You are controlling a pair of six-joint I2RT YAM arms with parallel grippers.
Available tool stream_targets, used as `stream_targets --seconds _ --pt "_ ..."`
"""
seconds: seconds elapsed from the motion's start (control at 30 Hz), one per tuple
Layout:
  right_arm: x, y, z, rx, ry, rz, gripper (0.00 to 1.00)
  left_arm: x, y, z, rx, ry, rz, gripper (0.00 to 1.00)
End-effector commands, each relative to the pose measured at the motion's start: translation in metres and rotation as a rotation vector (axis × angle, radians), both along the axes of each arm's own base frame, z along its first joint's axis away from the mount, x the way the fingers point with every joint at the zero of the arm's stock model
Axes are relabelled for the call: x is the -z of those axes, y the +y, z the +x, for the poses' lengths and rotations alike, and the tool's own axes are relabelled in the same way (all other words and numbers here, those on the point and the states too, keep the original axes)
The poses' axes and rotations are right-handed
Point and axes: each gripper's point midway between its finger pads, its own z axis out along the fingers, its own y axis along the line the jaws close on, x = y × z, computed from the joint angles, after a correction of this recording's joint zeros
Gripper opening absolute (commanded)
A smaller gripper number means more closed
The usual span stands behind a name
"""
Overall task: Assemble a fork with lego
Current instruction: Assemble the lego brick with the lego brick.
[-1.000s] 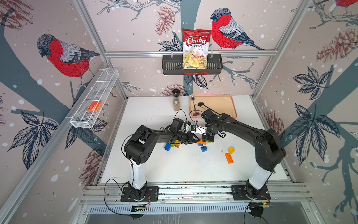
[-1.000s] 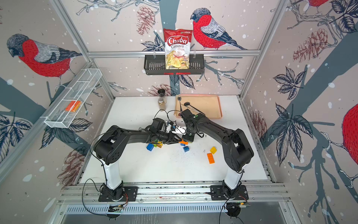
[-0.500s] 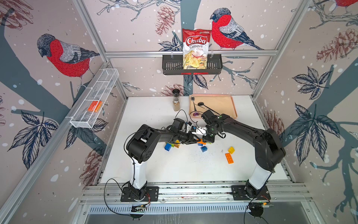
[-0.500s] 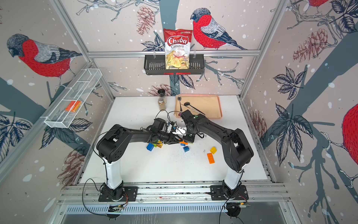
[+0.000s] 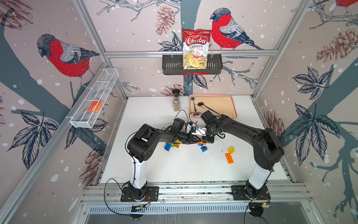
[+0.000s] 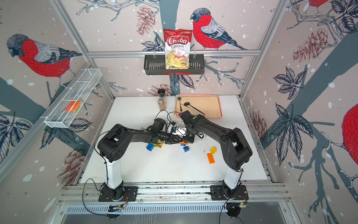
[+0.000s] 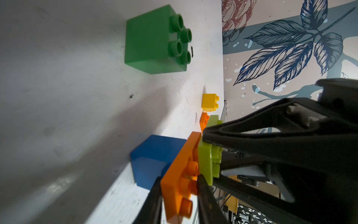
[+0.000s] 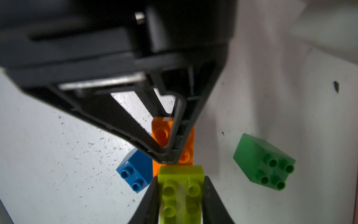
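Both arms meet over the middle of the table. My left gripper [image 7: 179, 194] is shut on a long orange lego brick [image 7: 180, 174], its fingers [image 7: 205, 195] on the studded and the smooth face. My right gripper [image 8: 181, 186] is shut on a lime green lego brick [image 8: 181, 174], whose end lies on the orange brick [image 8: 160, 131]; I cannot tell if they are locked. In both top views the grippers [image 5: 195, 140] [image 6: 188, 138] hide most of this pair. Under them sit a blue brick [image 8: 135, 172] and a green brick [image 8: 261, 161].
Loose on the table lie a blue brick [image 5: 168, 147], another blue one [image 5: 203, 149], a yellow brick [image 5: 231, 150] and an orange brick [image 5: 229, 158]. A tan tray [image 5: 222, 104] with spoons and a pepper grinder [image 5: 176, 100] stand at the back.
My left gripper's jaws have drawn in onto the orange brick. Both arms stay about where they were, and the right gripper keeps its hold.
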Motion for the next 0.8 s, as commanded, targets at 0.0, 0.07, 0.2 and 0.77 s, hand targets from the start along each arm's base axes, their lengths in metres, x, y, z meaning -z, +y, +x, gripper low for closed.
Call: stream_targets --seconds 0.0,0.07,0.2,0.77 --pt "0.011 -0.004 -0.008 -0.022 0.017 -0.039 0.0 0.018 0.008 -0.002 -0.023 0.02 0.064 0.29" --pt "0.011 -0.004 -0.01 -0.025 0.016 -0.039 0.0 0.019 0.01 -0.002 -0.026 0.022 0.066 0.29" --pt "0.006 -0.005 -0.012 -0.023 0.005 -0.023 0.0 0.022 0.016 -0.002 -0.035 0.03 0.073 0.29" --pt "0.011 -0.008 -0.013 -0.077 0.003 -0.047 0.0 0.03 0.02 0.002 -0.026 0.029 0.098 0.29"
